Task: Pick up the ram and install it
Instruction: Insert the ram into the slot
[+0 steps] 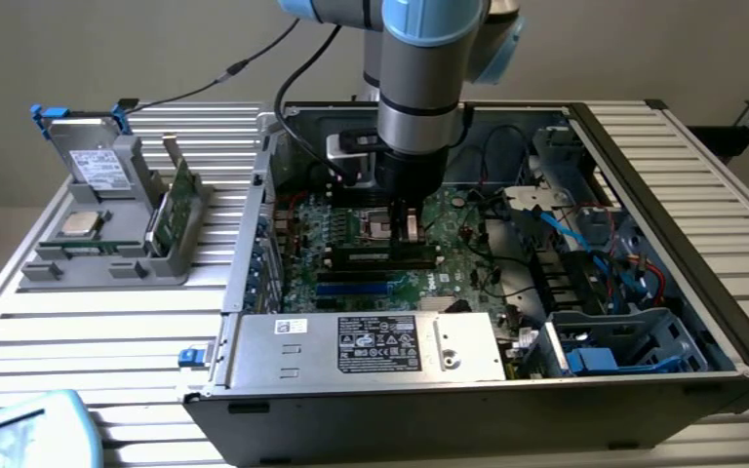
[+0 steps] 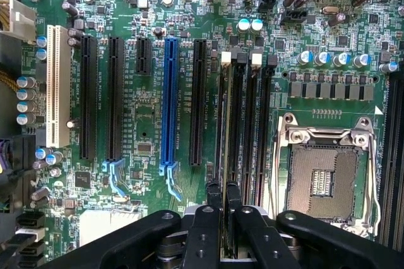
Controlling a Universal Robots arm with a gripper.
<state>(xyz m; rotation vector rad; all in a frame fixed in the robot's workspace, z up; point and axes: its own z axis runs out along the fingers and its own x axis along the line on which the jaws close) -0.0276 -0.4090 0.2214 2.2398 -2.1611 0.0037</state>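
My gripper [image 1: 409, 229] hangs inside the open computer case, low over the big green motherboard [image 2: 145, 124]. Its two black fingers [image 2: 211, 218] are shut on the ram [image 2: 226, 155], which the wrist view shows edge-on as a thin strip running away from the fingertips. The ram stands upright along the first of the black memory slots [image 2: 249, 124], beside the open processor socket [image 2: 322, 180]. I cannot tell whether its lower edge sits in the slot or just above it. White slot latches [image 2: 226, 58] show at the far end.
The case walls [image 1: 257, 195] hem in the arm, with the silver power supply [image 1: 374, 346] in front and cables and drive cages [image 1: 609, 292] toward the exterior view's right. A grey fixture [image 1: 101, 258] outside the case holds a silver processor [image 1: 82, 224] and an upright green board [image 1: 179, 200].
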